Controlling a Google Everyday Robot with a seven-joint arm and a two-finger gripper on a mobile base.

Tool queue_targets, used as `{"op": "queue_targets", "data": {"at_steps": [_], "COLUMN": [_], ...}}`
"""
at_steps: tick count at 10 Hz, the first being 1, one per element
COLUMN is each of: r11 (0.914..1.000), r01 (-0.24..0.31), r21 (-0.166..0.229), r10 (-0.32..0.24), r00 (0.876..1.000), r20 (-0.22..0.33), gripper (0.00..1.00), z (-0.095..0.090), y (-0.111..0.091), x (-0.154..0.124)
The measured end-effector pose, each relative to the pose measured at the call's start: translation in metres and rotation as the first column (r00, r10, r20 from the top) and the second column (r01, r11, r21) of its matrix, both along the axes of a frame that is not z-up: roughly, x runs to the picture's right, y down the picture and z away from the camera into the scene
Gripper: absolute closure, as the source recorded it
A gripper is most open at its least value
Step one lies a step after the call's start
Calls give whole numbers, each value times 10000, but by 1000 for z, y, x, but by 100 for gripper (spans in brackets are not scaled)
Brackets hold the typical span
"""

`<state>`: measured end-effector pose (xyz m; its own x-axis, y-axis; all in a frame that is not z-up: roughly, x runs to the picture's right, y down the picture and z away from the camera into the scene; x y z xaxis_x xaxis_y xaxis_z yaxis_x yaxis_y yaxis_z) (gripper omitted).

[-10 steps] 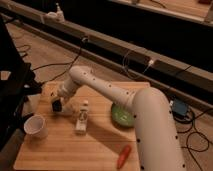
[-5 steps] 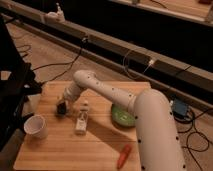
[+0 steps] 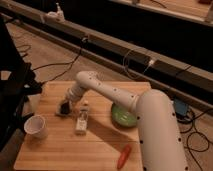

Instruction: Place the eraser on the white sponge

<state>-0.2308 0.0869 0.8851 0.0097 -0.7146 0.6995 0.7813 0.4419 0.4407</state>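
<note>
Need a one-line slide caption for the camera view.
White robot arm lowers its gripper to the wooden table's left side, beside a white bottle-like object, white cup and green bowl.

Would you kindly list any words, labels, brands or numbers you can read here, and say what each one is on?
None can be read.
The white bottle lying on the wooden table may carry a label, but it is too blurred to read.
The white cup and green bowl show no print.
The tool sits at the table's left side, unmarked.

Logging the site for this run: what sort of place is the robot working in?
Probably a lab or workshop: loose cables on the floor, a wooden table with test props, white cup and green bowl. The gripper hangs over its left side.
</note>
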Motion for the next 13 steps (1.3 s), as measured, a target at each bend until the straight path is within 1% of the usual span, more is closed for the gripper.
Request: {"op": "queue_targets", "data": {"at_steps": [2, 3, 7, 9, 11, 12, 13], "r11": [9997, 9996, 9995, 9987, 9963, 9936, 9887], "r01": [-135, -178, -193, -223, -216, -213, -271], "r21": [200, 229, 251, 455, 829, 1112, 1477], "r10": [135, 178, 189, 219, 228, 254, 359], "r00": [9999, 9998, 9997, 9997, 9997, 9990, 9977], "r20": [-18, 8, 156, 90, -128, -358, -572], "gripper": [27, 23, 22, 22, 22, 22, 22], "z": [-2, -4, -9, -12, -15, -16, -20], "y": [-8, -9, -8, -17, -32, -44, -60], "x": [0, 0, -2, 4, 14, 25, 35]}}
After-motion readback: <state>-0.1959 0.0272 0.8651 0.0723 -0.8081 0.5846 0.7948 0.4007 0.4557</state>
